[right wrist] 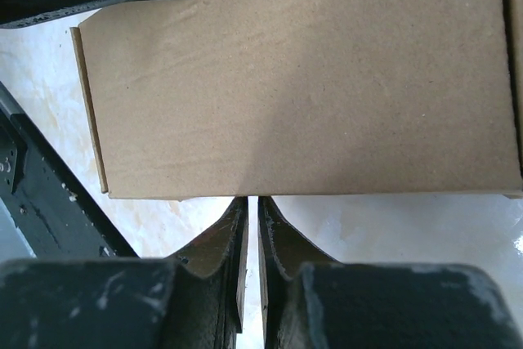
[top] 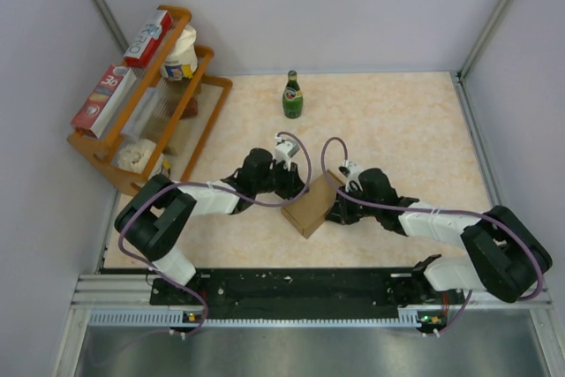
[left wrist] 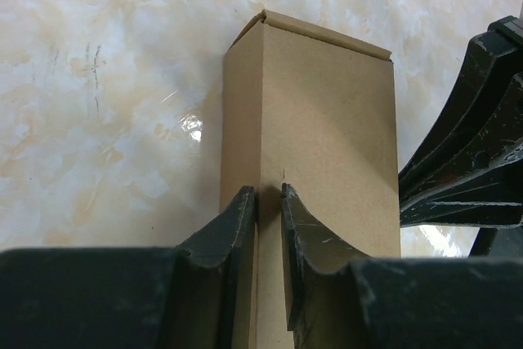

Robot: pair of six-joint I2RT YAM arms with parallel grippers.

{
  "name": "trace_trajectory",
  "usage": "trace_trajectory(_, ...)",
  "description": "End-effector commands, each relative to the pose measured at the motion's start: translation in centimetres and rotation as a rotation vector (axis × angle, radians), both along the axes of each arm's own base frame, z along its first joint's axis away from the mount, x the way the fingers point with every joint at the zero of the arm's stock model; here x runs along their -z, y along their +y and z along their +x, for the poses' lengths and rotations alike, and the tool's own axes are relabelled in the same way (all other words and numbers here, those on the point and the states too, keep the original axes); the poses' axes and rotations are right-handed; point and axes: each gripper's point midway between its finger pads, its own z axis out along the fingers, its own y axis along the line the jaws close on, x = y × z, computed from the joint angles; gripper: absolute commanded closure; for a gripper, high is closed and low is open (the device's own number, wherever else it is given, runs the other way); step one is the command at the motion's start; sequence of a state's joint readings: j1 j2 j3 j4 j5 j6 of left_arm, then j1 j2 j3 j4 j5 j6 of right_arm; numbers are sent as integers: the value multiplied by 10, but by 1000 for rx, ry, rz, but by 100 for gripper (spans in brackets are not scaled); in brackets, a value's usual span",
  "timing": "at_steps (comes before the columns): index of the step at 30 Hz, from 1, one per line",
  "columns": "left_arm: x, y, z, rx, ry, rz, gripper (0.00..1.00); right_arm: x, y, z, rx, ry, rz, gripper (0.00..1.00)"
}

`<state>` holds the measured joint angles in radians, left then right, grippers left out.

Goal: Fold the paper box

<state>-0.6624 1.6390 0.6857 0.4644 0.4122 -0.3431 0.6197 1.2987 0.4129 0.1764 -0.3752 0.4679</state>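
Left tool (left wrist: 268, 194) touching paper box (top: 309, 206), diagonal

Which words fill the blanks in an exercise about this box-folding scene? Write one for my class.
The paper box is plain ____ cardboard. The bottle standing on the table is ____ in colour. The left pincer and right pincer each touch an edge of the ____.
Missing words: brown; green; box.
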Motion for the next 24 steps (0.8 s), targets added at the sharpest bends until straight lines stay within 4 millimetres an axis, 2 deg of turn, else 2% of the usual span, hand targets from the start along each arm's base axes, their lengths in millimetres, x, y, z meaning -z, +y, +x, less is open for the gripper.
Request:
trace_trajectory(1, 14, -4, -26, 68, 76, -8, 80, -35, 21, 20, -25, -139, 102, 91)
trace_trajectory(4, 14, -1, -28, 61, 77, -4, 80, -37, 14, 19, -7, -142, 72, 91)
trace_trajectory(9, 12, 7, -30, 21, 84, 3, 80, -33, -14, 18, 102, -132, -30, 90)
trace_trajectory(15, 10, 9, -48, 18, 104, 2, 80, -19, -47, 12, 251, -65, -151, 89)
trace_trajectory(24, 6, 2, -86, 14, 124, 13, 82, -2, -59, 2, 313, 32, -209, 90)
